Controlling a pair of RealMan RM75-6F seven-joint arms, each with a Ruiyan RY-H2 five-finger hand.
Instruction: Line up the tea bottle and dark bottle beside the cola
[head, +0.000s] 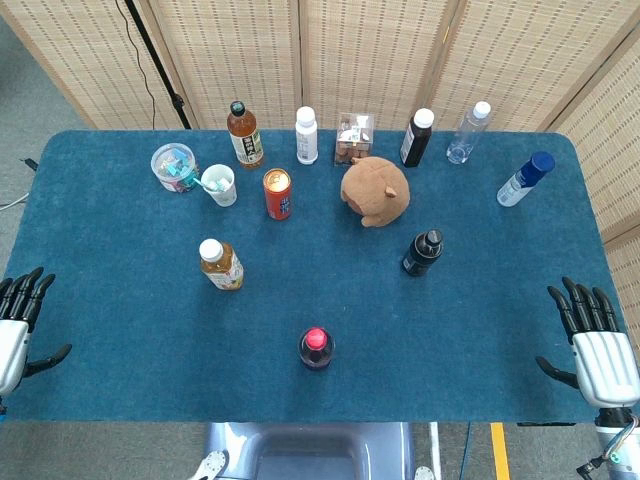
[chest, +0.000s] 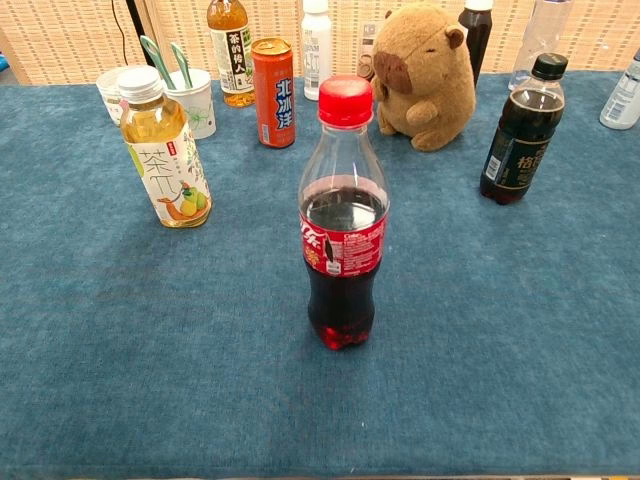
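The cola bottle (head: 316, 348) (chest: 343, 215) with a red cap stands upright near the table's front middle. A tea bottle (head: 220, 265) (chest: 166, 153) with a white cap and pale yellow tea stands to its left and further back. The dark bottle (head: 422, 252) (chest: 522, 130) with a black cap stands to the cola's right, further back. My left hand (head: 18, 325) hovers above the table's left edge with fingers spread, holding nothing. My right hand (head: 594, 345) hovers above the right edge, also spread and empty. Neither hand shows in the chest view.
A brown plush capybara (head: 375, 190) (chest: 428, 75) sits behind the dark bottle. An orange can (head: 277, 193) (chest: 273, 92), a white cup (head: 220, 185) (chest: 193, 100), a plastic tub (head: 174, 167) and several other bottles line the back of the blue table (head: 130, 330).
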